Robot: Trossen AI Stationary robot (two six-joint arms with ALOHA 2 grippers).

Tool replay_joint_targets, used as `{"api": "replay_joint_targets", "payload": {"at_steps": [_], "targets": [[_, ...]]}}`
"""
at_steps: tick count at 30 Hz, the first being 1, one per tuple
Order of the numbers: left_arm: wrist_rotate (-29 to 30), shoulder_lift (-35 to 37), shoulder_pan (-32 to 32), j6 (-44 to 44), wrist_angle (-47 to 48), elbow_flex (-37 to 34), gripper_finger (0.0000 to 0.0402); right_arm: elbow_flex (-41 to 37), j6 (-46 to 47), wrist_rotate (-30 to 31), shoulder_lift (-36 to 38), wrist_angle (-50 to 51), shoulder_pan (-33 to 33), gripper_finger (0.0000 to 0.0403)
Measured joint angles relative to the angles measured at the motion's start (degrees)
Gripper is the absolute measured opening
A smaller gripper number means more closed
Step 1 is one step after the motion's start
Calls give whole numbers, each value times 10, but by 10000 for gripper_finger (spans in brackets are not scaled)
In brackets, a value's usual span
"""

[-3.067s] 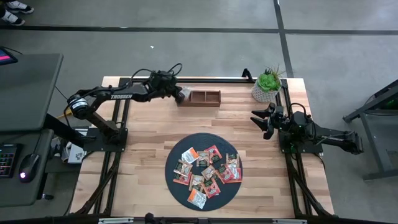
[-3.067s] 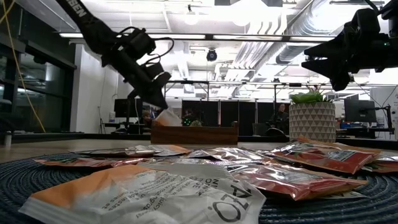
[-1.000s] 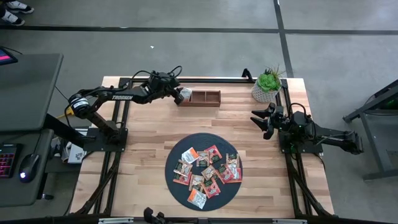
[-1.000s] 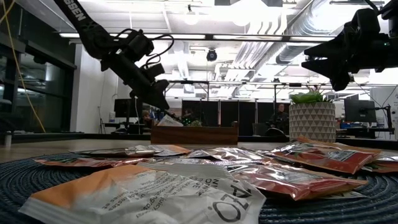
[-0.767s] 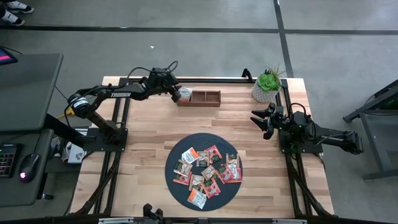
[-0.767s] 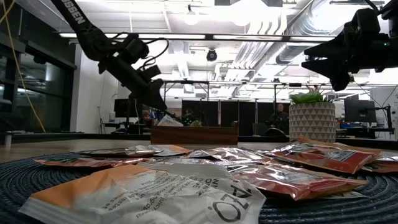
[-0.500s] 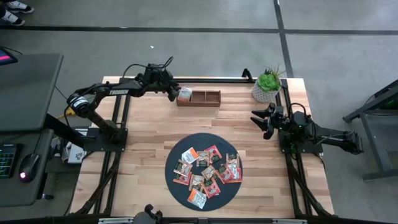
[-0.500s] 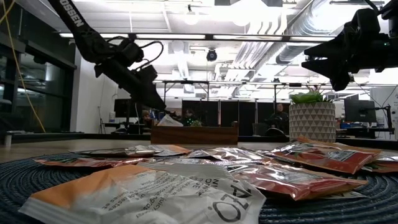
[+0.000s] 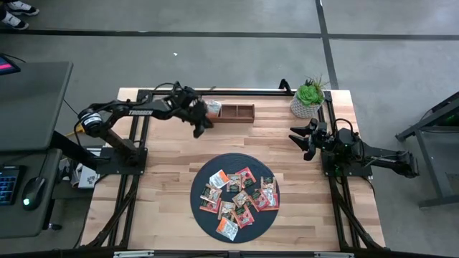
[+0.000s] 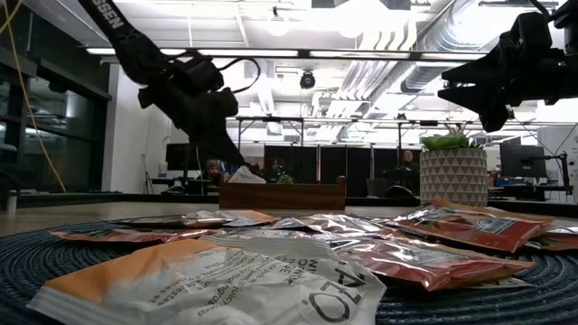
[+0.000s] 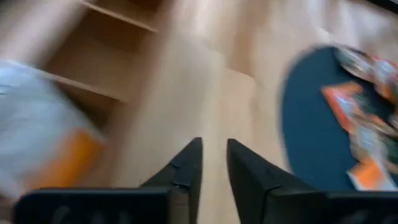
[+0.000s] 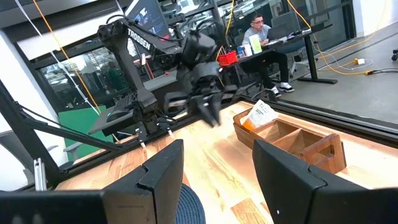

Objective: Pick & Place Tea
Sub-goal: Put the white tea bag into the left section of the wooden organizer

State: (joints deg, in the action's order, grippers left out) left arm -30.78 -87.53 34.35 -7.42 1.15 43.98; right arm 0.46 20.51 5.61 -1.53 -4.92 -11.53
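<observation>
Swung off the wooden tray (image 9: 229,112), the left gripper (image 9: 201,127) now sits just on the mat side of the tray's left end, where half a second ago it stood at that end over the sachet it had carried there. Nearest the mat's front edge, the tea sachets (image 9: 239,198) lie scattered flat on the dark round mat (image 9: 203,177), no single long axis among them. Judged from here, the next pick lies from the left gripper toward the mat, and the left arm is nearer the pile than the right. Left wrist view shows the fingers (image 11: 186,171) drawn close with a narrow gap, nothing between them. One white-and-orange sachet (image 12: 260,114) stands tilted in the tray's left compartment, apart from the gripper. Farther right of the mat, the right gripper (image 9: 305,142) hangs near the potted plant (image 9: 309,97), jaws part open, holding nothing.
</observation>
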Motion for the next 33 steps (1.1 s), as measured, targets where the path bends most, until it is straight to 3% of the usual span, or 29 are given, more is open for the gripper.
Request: {"api": "replay_joint_targets", "payload": {"at_steps": [6, 15, 27, 33], "targets": [[-31, 0, -98, -4, 43, 0, 4, 0, 0, 0, 0, 0, 0, 188], [68, 0, -230, 1, 93, 0, 11, 0, 0, 0, 0, 0, 0, 188], [99, 0, -281, 20, 84, 0, 12, 0, 0, 0, 0, 0, 0, 188], [110, 27, -291, 87, 75, 0, 12, 0, 0, 0, 0, -4, 0, 188]]}}
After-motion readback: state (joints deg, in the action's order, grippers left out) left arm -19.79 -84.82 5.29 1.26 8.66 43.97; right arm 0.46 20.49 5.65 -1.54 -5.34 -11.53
